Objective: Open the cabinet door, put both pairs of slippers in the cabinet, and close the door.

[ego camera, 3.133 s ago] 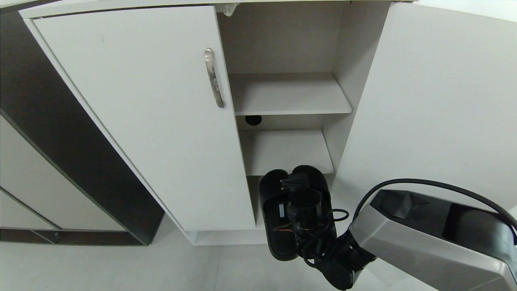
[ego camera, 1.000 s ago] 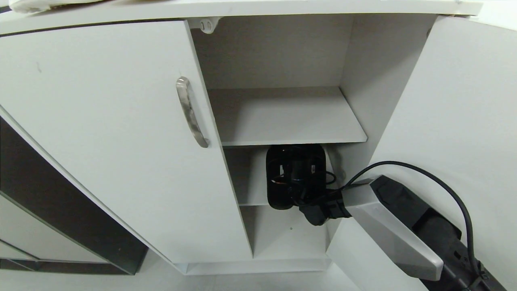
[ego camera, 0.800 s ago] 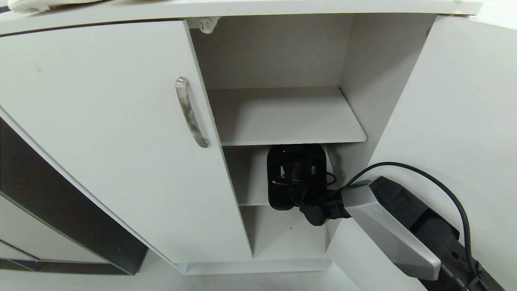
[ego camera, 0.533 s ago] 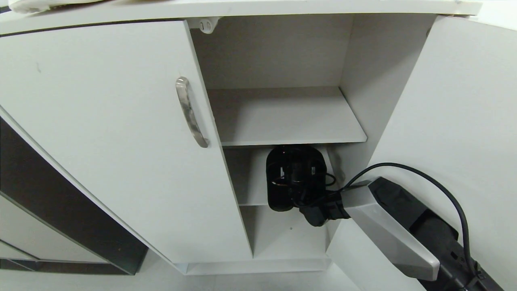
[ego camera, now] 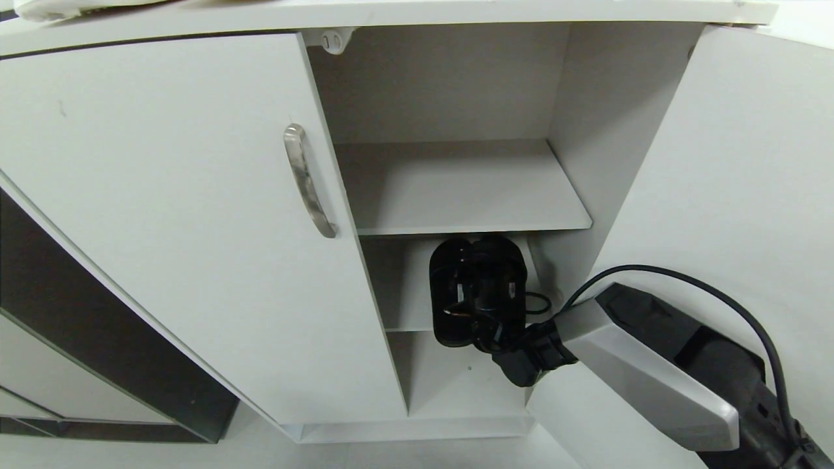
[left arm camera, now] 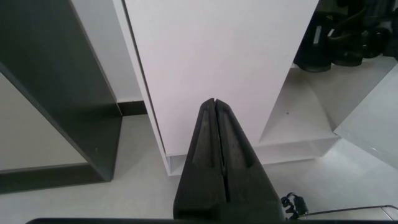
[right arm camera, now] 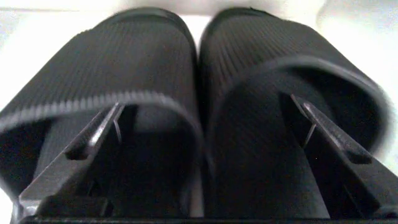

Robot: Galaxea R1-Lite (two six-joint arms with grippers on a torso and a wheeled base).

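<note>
slippers (ego camera: pixel 447 293) on shelf (ego camera: pixel 402 296), half behind right claw (right arm camera: pixel 205 143)

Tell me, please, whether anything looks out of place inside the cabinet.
Only slightly: the black slippers lie side by side on the middle shelf, but their heels appear to overhang its front edge, which might foul the open door on closing. The right end effector is open, one finger under each strap.

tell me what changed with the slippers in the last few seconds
The right gripper carried the black slippers from outside the cabinet onto its lower shelf, where the fingers now stand open, and has begun drawing back. Left door stayed shut, right door open.
</note>
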